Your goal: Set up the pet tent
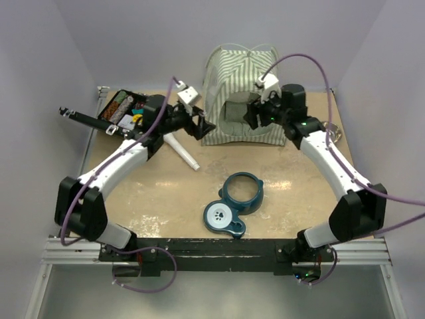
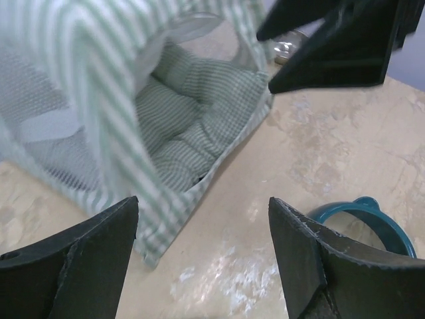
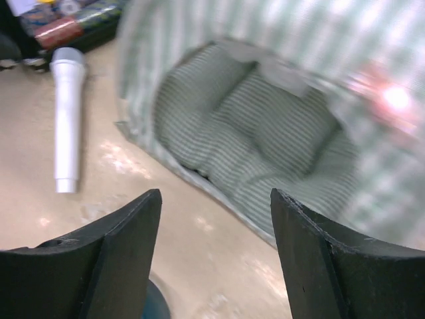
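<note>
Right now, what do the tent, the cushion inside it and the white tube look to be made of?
Pet tent: thin woven cloth, matte, with green-and-white stripes and soft folds. Cushion: padded quilted fabric, matte, with puffy tufted sections. White tube: probably hard plastic, smooth with a slight sheen.

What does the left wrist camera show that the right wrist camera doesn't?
Only the left wrist view clearly shows both grippers: the left gripper at the bottom and the right gripper at the top right, both open. Only the right wrist view shows the white tube lying on the table and, blurred, the tray of colourful items beyond it. Both show the pet tent with the green cushion inside its doorway, plus the teal bowl stand, just a sliver in the right wrist view.
</note>
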`<act>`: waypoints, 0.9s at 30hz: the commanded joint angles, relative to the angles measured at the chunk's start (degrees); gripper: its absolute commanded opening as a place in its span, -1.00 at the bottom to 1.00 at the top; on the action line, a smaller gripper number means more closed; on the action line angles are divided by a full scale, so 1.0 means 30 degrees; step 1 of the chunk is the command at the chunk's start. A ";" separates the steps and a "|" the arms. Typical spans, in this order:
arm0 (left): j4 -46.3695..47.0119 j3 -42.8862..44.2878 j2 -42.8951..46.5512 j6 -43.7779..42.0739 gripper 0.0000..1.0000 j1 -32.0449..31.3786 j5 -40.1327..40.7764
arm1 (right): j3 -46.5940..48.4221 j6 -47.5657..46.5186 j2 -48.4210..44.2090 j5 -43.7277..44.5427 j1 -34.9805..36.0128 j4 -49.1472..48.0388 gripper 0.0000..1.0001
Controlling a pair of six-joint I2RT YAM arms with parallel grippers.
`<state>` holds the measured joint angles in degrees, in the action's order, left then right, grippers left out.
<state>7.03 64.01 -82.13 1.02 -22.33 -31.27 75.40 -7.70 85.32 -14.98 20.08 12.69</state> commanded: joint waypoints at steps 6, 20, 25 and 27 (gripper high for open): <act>0.5009 0.6283 -0.8768 -0.0515 0.46 -0.4390 -0.0099 | -0.0521 -0.0744 -0.2716 -0.0518 -0.4727 0.2365 0.40; 0.5778 1.5861 -1.8905 0.1213 0.05 -0.5595 0.1954 | -0.0084 0.0079 0.0533 0.0719 -0.6340 -0.0244 0.35; 0.3779 1.9592 -2.1958 0.1040 -0.10 -0.5770 0.3240 | 0.0384 -0.0069 0.1763 -0.0160 -0.6340 -0.0742 0.33; 0.3577 1.9795 -2.2339 0.0484 -0.17 -0.5916 0.3915 | 0.0677 -0.0069 0.2232 -0.0250 -0.6340 -0.0714 0.32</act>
<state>19.07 119.48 -146.61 3.99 -39.18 -24.43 73.32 -8.16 90.87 -13.32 0.99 14.55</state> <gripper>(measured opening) 0.444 0.667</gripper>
